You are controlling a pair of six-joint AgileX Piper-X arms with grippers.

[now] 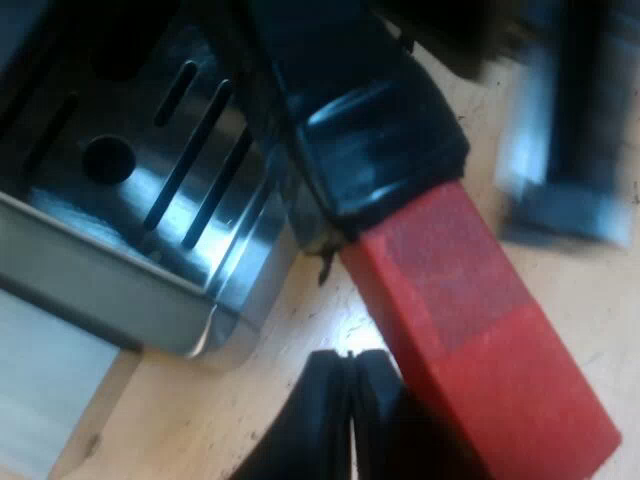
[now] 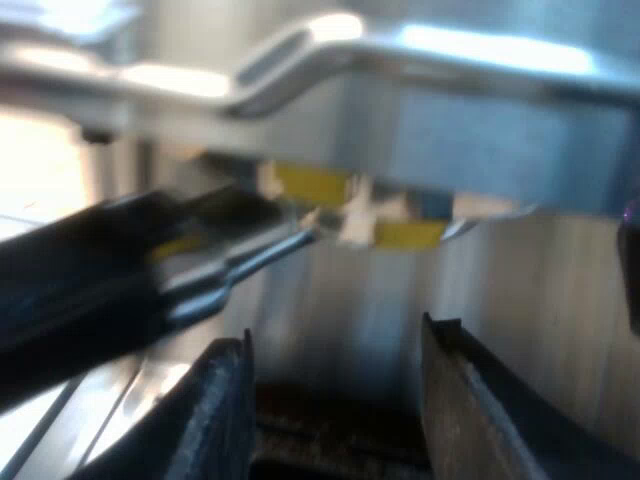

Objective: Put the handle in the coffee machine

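The handle [image 1: 380, 150] juts from the machine's [image 2: 500, 140] front over its drip tray [image 1: 120, 270], its long axis running outward to the red end [image 1: 480, 340]. My left gripper [image 1: 350, 375], fingers pressed together, sits just beside that end and is likely the nearer. My right gripper [image 2: 335, 335] is spread, facing the machine's front.
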